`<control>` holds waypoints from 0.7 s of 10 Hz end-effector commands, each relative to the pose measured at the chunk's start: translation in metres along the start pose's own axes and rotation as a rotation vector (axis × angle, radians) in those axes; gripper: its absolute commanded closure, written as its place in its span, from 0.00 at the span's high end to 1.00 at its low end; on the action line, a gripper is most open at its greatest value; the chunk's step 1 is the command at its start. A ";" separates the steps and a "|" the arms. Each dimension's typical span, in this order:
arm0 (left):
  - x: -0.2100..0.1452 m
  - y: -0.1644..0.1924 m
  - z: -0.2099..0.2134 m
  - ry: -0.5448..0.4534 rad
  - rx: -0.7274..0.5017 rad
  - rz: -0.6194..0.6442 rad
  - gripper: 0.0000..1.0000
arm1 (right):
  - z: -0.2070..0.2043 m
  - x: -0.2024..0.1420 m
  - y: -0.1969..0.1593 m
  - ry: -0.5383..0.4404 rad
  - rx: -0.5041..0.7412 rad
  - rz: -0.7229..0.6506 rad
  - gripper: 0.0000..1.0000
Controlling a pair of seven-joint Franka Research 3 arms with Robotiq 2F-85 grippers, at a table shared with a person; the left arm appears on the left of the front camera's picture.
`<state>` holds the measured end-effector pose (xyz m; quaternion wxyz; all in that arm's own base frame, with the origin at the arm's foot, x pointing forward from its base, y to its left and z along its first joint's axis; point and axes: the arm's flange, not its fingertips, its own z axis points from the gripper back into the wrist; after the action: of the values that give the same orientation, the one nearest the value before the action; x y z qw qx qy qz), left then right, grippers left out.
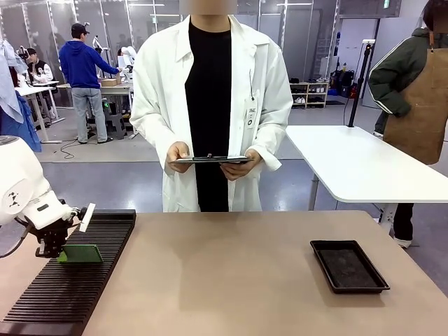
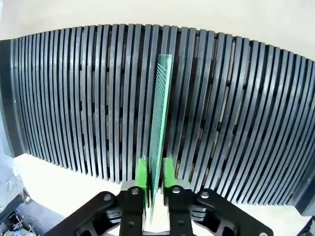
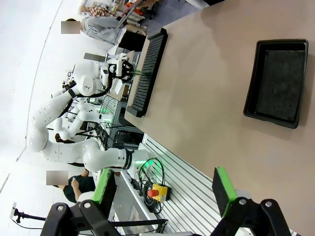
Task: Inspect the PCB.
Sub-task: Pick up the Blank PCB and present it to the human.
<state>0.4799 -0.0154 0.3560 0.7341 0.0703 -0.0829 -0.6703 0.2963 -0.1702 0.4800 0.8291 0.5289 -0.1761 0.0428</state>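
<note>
The PCB (image 1: 80,253) is a thin green board standing edge-up in the black slotted rack (image 1: 84,280) at the table's left. In the left wrist view the PCB (image 2: 160,123) runs straight up from between the green pads (image 2: 141,173), which stand either side of its near edge. My left gripper (image 1: 61,253) is closing on the board's left end. My right gripper (image 3: 165,189) is high above the table, open, with nothing between its fingers. The person across the table holds a dark clipboard (image 1: 212,159) in both hands.
A black shallow tray (image 1: 348,265) lies at the right of the table, seen as the tray (image 3: 278,81) in the right wrist view. The rack (image 2: 236,123) has many parallel slots. A white table (image 1: 357,164) stands behind at the right.
</note>
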 end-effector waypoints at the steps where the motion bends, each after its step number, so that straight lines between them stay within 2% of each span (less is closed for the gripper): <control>1: -0.002 0.006 0.000 0.006 -0.026 -0.003 0.00 | 0.001 0.000 0.000 0.002 0.009 0.018 1.00; 5: -0.003 0.005 0.010 0.005 -0.024 0.011 0.00 | 0.001 0.000 0.000 0.002 0.009 0.018 1.00; 7: -0.003 -0.005 0.057 -0.058 0.052 0.011 0.00 | 0.001 0.000 0.000 0.002 0.009 0.018 1.00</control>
<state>0.4787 -0.0153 0.3814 0.7323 0.0780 -0.0982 -0.6694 0.2964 -0.1701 0.4799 0.8291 0.5290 -0.1759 0.0428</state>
